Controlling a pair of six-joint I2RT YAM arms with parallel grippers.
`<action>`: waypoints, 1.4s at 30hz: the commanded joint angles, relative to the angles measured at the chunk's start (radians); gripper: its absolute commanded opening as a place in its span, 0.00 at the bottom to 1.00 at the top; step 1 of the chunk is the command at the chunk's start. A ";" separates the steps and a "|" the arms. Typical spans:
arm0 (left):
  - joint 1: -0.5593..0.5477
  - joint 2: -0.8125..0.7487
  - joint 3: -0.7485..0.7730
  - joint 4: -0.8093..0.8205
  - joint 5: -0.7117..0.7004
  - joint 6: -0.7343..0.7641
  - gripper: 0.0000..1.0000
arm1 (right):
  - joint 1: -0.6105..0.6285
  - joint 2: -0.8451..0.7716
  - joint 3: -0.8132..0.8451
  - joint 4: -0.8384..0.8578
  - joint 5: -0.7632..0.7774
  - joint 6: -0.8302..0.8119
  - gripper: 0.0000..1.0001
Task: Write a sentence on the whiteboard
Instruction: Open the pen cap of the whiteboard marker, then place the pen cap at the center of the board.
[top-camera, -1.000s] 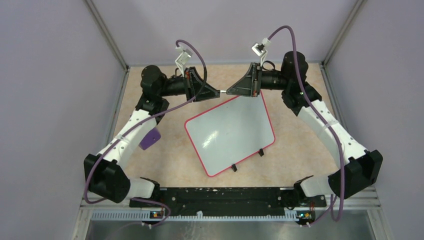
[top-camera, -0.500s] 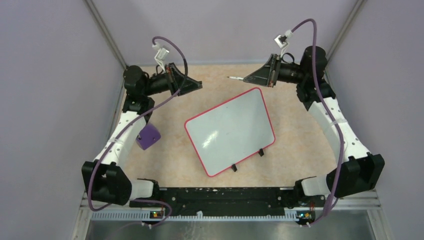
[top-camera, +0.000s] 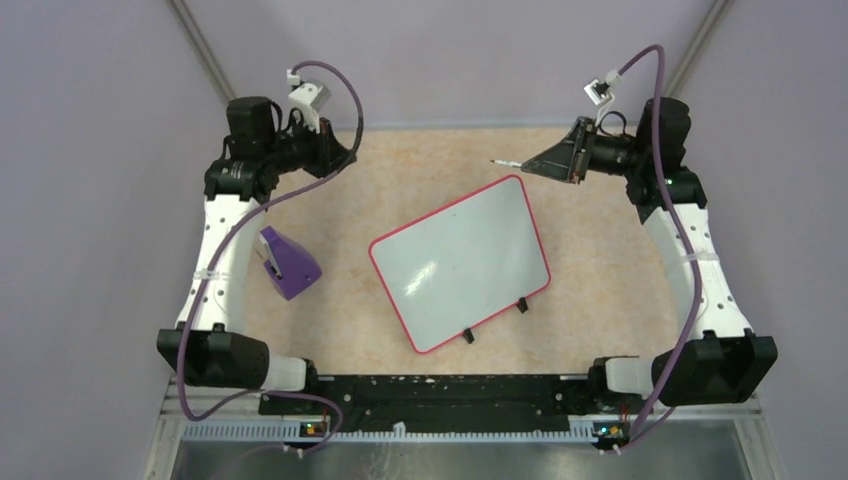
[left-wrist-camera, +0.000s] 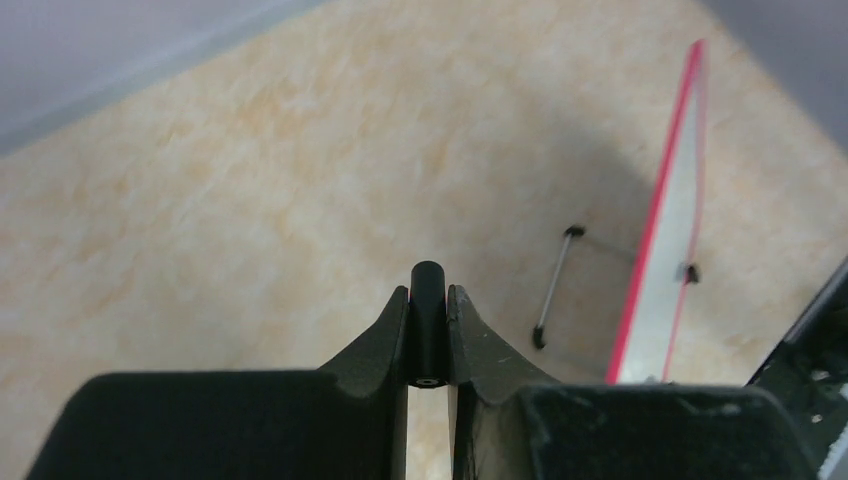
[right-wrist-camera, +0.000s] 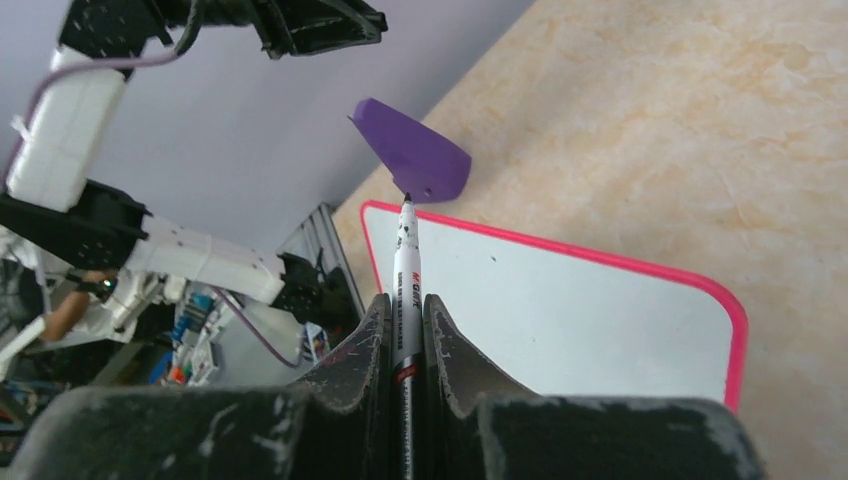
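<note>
Two sets of fingers, both nearly closed: left fingers (left-wrist-camera: 398, 315) clamped on a black cap (left-wrist-camera: 428, 285), right fingers (right-wrist-camera: 383, 320) clamped on the bare-tipped marker (right-wrist-camera: 404, 250), poised off the far corner of the whiteboard (top-camera: 460, 262), blank and propped askew mid-counter (top-camera: 420, 170). Likely faults from here: smeared or skipped strokes from a tip pressed too hard or held too flat; whiteboard skidding under the stroke, unpinned by either arm; marker twisting in so narrow a grip.

Right claw (right-wrist-camera: 405, 300) clamped on a white marker (right-wrist-camera: 404, 262), black tip bare, pointing away. Below it: whiteboard (right-wrist-camera: 560, 320), pink rim, propped at a tilt on the tan bench (right-wrist-camera: 680, 150). Purple block (right-wrist-camera: 415, 158) just past the board's far edge.
</note>
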 joint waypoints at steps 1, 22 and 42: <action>0.001 0.061 -0.047 -0.288 -0.299 0.226 0.00 | -0.005 -0.026 0.066 -0.302 0.025 -0.302 0.00; -0.075 0.262 -0.261 -0.247 -0.517 0.177 0.00 | -0.013 -0.059 0.021 -0.485 0.600 -0.701 0.00; -0.173 0.415 -0.358 -0.170 -0.697 0.169 0.00 | 0.025 -0.063 0.025 -0.488 0.525 -0.665 0.00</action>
